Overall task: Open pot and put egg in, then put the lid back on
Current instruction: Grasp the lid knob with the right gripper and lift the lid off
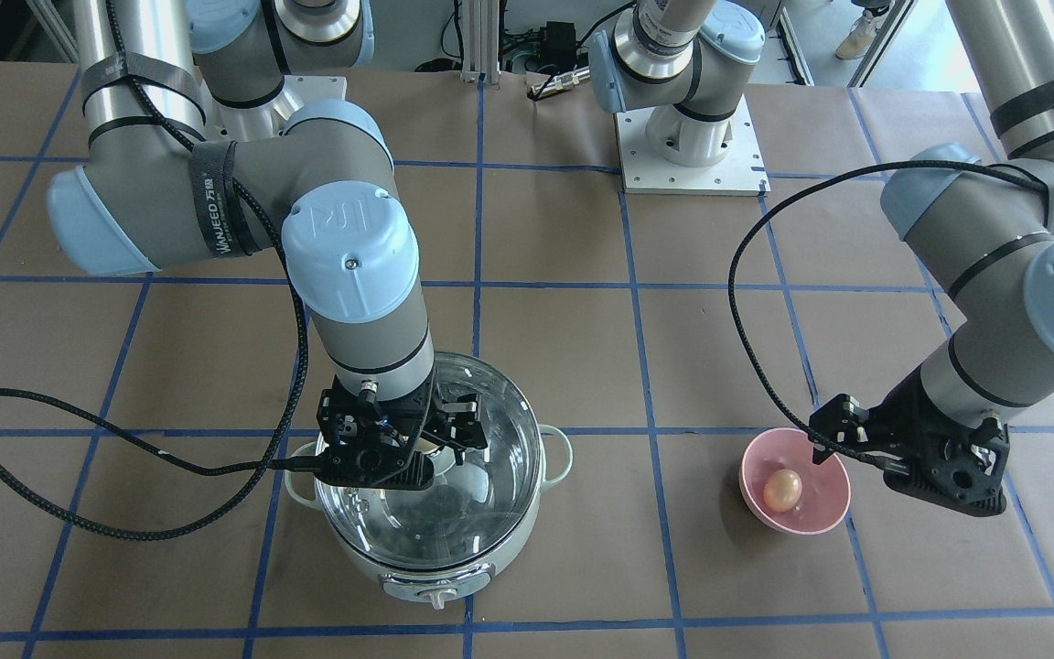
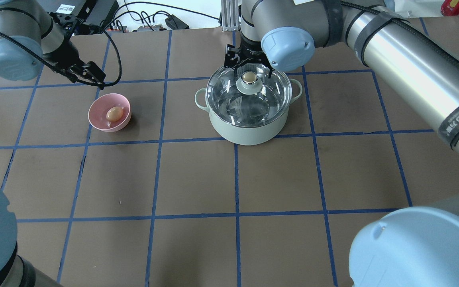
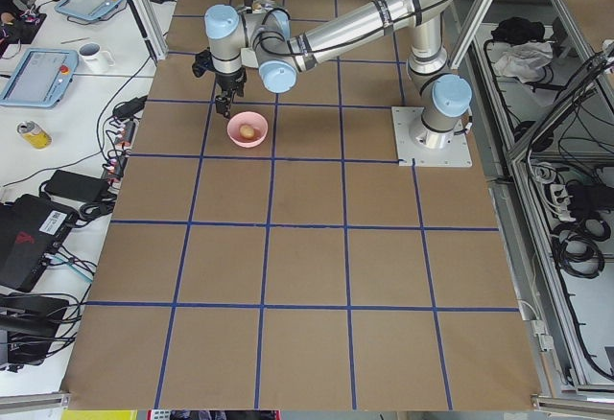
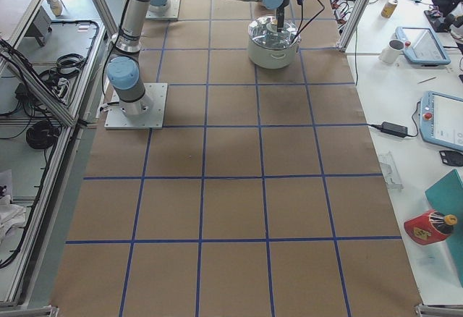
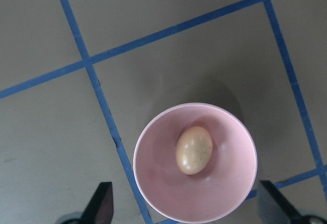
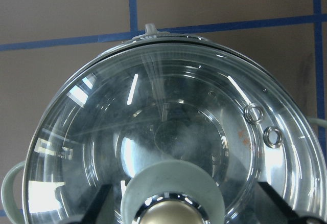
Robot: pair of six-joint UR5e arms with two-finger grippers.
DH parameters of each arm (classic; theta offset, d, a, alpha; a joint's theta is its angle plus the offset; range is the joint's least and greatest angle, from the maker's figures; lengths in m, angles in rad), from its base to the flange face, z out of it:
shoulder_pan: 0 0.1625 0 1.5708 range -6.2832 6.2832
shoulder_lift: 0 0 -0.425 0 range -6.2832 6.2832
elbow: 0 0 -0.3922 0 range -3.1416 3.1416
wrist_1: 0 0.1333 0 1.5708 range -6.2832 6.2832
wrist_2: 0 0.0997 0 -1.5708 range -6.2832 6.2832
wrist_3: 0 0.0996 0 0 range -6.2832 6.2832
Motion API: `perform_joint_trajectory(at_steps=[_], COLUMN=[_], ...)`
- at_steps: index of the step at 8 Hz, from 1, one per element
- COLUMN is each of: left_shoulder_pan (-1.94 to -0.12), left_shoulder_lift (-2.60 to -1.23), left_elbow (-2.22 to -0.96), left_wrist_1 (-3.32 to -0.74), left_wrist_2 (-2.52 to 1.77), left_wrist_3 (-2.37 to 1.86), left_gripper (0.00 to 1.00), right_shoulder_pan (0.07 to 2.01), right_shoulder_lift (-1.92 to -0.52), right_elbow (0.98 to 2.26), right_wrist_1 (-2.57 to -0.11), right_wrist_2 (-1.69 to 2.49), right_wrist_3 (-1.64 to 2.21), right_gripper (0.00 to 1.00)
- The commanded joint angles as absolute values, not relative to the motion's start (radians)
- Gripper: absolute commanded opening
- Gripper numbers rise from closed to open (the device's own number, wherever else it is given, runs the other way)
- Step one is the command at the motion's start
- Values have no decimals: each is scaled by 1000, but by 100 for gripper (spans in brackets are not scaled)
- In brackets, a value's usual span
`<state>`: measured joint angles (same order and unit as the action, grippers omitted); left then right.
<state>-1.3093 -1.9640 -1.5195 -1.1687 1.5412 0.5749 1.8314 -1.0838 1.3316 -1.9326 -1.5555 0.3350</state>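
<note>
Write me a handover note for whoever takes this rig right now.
Right gripper: open, fingers either side of the beige-gold knob on the clear glass dome lid, not gripping.
Left gripper: open, above the small tan egg in the pink bowl.
Lid sits on the mint-green electric pot.
Done: nothing yet. Left: lift lid, move egg into pot, replace lid.

The right arm stretched in from four o'clock in the overhead view. The right gripper [image 2: 249,70] pointed straight down near twelve, jaws wide apart. The left gripper [image 2: 95,76] hung at ten o'clock, fingers spread.
</note>
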Motion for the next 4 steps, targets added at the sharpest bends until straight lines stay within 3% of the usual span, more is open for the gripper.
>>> perform_joint_trajectory(at_steps=[1, 3, 4], left_shoulder_pan=[-1301, -1301, -1301], left_shoulder_lift=[-1980, -2025, -2034], left_elbow=[-1603, -1614, -1615], left_wrist_1=[-1100, -1063, -1062], left_wrist_2=[1539, 1536, 1537], left_wrist_3=[399, 356, 329], left_gripper=[100, 100, 89], right_shoulder_pan=[1842, 1844, 1845], right_shoulder_lift=[-1086, -1088, -1086], right_elbow=[1338, 1341, 1341], right_wrist_1=[-1922, -1922, -1922], right_wrist_2=[-1555, -1525, -1523], right_wrist_3=[336, 337, 337], right_gripper=[91, 86, 63])
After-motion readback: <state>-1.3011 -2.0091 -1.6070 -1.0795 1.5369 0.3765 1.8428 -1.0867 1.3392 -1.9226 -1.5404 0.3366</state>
